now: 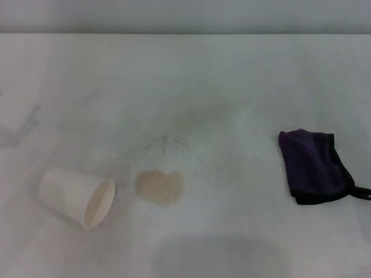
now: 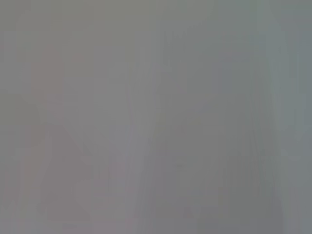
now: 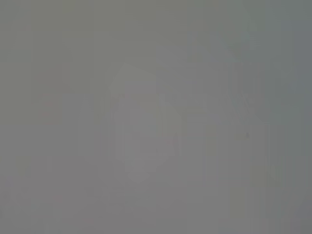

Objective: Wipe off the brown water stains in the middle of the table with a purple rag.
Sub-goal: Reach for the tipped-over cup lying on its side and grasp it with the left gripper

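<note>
Purple rag (image 1: 315,167): lies folded and flat on the white surface (image 1: 241,73), on the robot's right side, well apart from the stain; a small black loop sticks out at its near right corner.
Brown water stains (image 1: 160,186): one tan, roughly heart-shaped blotch near the middle, toward the near edge, still wet-looking and unwiped.
Paper cup (image 1: 77,197): tipped on its side just beside the stain on the robot's left, its mouth turned toward the blotch.
Grey smudges: faint speckled marks just beyond the stain; they are not the target.
Left tool: open, judging by its shadow, but I cannot tell exactly how far or whether it holds anything.
Right tool: out of sight; its opening and load cannot be told. Both wrist views show only flat grey.
Step in hand: judging by the untouched rag, the job stands at its very start, and fetching the cloth comes first.
Which arm: the right one seems the natural choice, since the rag sits on its side.
Grasp advice: come down over the thick folded middle of the cloth rather than the thin black edging or the loop, so enough fabric bunches between the fingers.
Wipe advice: press flat onto the blotch and stroke away from the cup.
Risk: the light cup would likely roll if nudged.
</note>
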